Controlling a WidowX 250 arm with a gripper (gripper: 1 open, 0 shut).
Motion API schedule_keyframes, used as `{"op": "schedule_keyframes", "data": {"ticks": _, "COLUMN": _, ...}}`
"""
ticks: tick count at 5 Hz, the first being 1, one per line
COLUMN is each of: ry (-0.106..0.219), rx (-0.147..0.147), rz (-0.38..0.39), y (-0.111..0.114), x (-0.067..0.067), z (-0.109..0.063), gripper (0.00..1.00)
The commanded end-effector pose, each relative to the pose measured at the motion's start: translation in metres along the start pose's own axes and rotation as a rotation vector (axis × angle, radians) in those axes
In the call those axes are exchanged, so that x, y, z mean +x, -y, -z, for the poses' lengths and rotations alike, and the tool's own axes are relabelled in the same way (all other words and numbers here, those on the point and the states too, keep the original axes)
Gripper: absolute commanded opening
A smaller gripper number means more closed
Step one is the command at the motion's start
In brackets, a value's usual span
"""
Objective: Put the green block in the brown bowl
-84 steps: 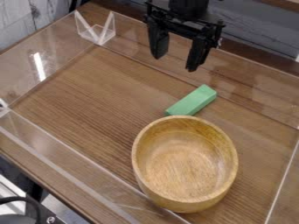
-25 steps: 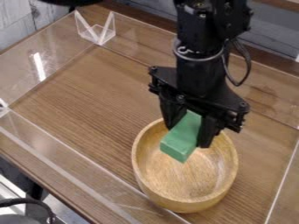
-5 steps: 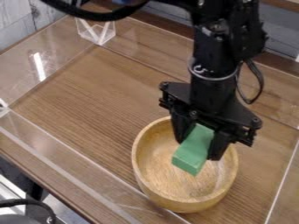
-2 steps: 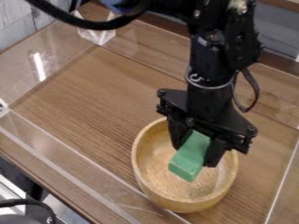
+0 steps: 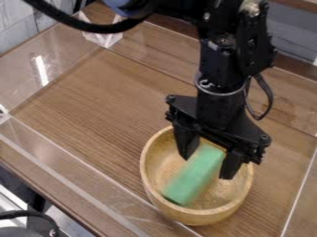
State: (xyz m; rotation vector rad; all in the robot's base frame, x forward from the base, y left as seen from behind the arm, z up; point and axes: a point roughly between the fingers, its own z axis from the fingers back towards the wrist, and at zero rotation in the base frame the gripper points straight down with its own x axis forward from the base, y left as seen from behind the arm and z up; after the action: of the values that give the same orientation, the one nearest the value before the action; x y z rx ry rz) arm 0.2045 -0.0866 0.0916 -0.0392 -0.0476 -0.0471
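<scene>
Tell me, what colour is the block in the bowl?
Bright green block, lying in the brown bowl; the camera view shows it.

We see the brown bowl [image 5: 161,176] as light wood with clear grain and a smooth, faintly satin finish; the green block [image 5: 195,176] looks matt, plain and smooth, likely plastic or painted; the gripper [image 5: 214,159] is black, dull metal or plastic; the table [image 5: 99,102] is wood-grain with a slight sheen; the clear walls [image 5: 50,56] are glossy transparent plastic.
</scene>
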Motion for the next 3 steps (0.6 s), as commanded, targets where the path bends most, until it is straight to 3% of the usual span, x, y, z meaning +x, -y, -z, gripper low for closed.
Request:
{"op": "schedule_keyframes", "data": {"ticks": 1, "ry": 0.034, "rx": -0.017, "rz": -0.007, "y": -0.0009, "x": 0.0069, "z": -0.0114, "gripper": 1.0}}
{"op": "schedule_keyframes", "data": {"ticks": 3, "ry": 0.037, "rx": -0.027, "rz": -0.009, "y": -0.0053, "x": 0.0103, "z": -0.0198, "gripper": 1.0}}
